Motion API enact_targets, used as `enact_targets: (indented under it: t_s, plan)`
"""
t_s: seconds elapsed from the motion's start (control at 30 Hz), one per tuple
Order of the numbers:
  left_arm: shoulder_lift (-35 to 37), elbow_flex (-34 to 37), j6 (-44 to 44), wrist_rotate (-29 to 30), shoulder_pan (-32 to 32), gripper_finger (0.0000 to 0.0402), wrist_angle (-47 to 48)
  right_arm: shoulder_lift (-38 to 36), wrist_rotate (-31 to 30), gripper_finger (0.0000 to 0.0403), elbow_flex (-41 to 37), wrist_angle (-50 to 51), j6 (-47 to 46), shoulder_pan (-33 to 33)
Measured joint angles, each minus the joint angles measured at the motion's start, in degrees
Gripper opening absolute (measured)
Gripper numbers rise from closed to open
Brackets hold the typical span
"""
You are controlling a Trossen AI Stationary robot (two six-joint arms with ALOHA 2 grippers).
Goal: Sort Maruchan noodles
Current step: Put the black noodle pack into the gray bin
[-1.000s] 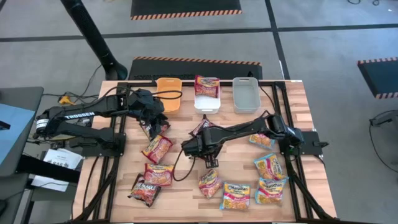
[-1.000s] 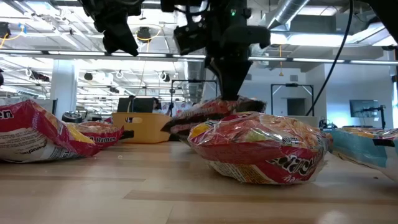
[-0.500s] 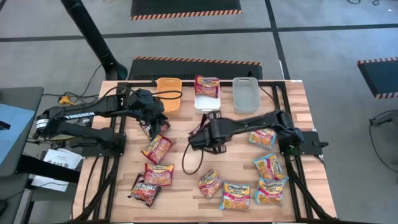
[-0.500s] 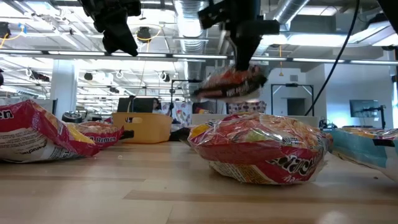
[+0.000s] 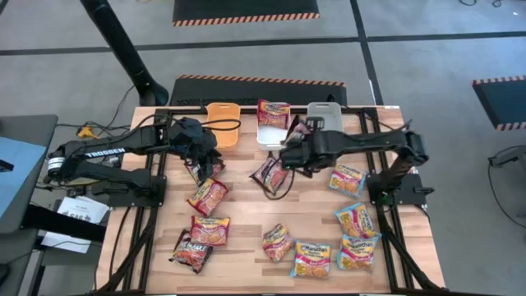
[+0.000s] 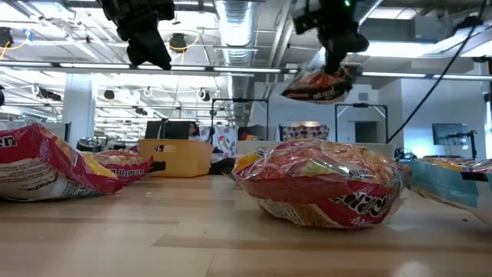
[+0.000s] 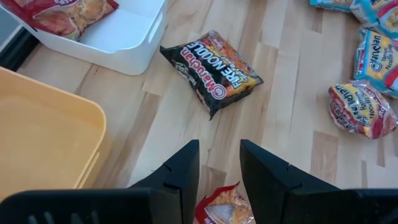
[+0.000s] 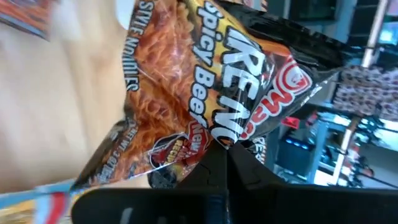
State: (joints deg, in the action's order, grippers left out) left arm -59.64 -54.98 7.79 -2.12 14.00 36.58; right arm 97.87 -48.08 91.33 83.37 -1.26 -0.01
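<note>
A: Between the fingers of the right gripper [image 5: 297, 141], pinched by one edge only, hangs a dark red-black noodle packet [image 8: 205, 106]; the gripper is clamped on it, lifted well clear of the surface [image 5: 246, 205].

B: And around that gripper?

A: Just beside it, toward the back edge, stand the white bin [image 5: 274, 131], with a red packet [image 5: 274, 113] inside, and the grey bin [image 5: 324, 125]. A second dark packet [image 5: 269, 173] lies on the wood just below and in front of it. Farther out, the yellow-and-blue packets [image 5: 355, 219] are scattered along the right side and the red-orange ones [image 5: 209, 196] toward the left front.

B: The other arm?

A: The left gripper [image 7: 219, 163] hovers by the orange bin [image 5: 222, 115], fingers apart, nothing between them, a red packet just under them.

B: What could go wrong?

A: My guess is the corner pinch: the packet dangles and tilts, so a quick swing could slip it free short of a bin, or it could catch a rim and drape over the wall. Released between the white and grey bins, it might drop into the wrong one. The two arms are also near each other over the bins, so a reach across could brush
</note>
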Motion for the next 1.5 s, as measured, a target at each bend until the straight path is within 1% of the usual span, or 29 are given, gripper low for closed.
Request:
enact_targets:
  t_s: [0.17, 0.23, 0.43, 0.57, 0.7, 0.87, 1.0, 1.3, 1.5]
  plan:
    - [0.0, 0.0, 0.0, 0.0, 0.0, 0.0102, 0.0, -5.5, -4.3, 0.0004, -8.7, -4.9, 4.7, -4.6]
    - [0.0, 0.0, 0.0, 0.0, 0.0, 0.0102, 0.0, -7.4, -5.0, 0.0004, -11.6, -7.0, 7.3, -6.9]
    - [0.0, 0.0, 0.0, 0.0, 0.0, 0.0102, 0.2, -10.8, -7.8, 0.0004, -17.7, -13.6, 17.2, -13.6]
    - [0.0, 0.0, 0.0, 0.0, 0.0, 0.0102, 0.3, -10.3, -7.8, 0.0004, -18.7, -14.7, 22.2, -18.6]
    - [0.0, 0.0, 0.0, 0.0, 0.0, 0.0102, 0.4, -8.5, -7.7, 0.0004, -18.6, -17.9, 28.4, -23.4]
    - [0.0, 0.0, 0.0, 0.0, 0.0, 0.0102, 0.5, -5.4, -7.7, 0.0004, -18.6, -21.9, 36.7, -27.9]
    - [0.0, 0.0, 0.0, 0.0, 0.0, 0.0102, 1.0, -3.3, -7.6, 0.0004, -18.6, -23.3, 40.3, -31.0]
    - [0.0, 0.0, -0.1, 0.0, 0.0, 0.0102, 1.8, 0.5, -7.1, 0.0004, -18.6, -31.4, 50.1, -34.3]
    - [0.0, 0.0, -0.1, 0.0, 0.0, 0.0102, 1.8, 2.0, -4.1, 0.0004, -18.6, -34.4, 51.8, -35.0]
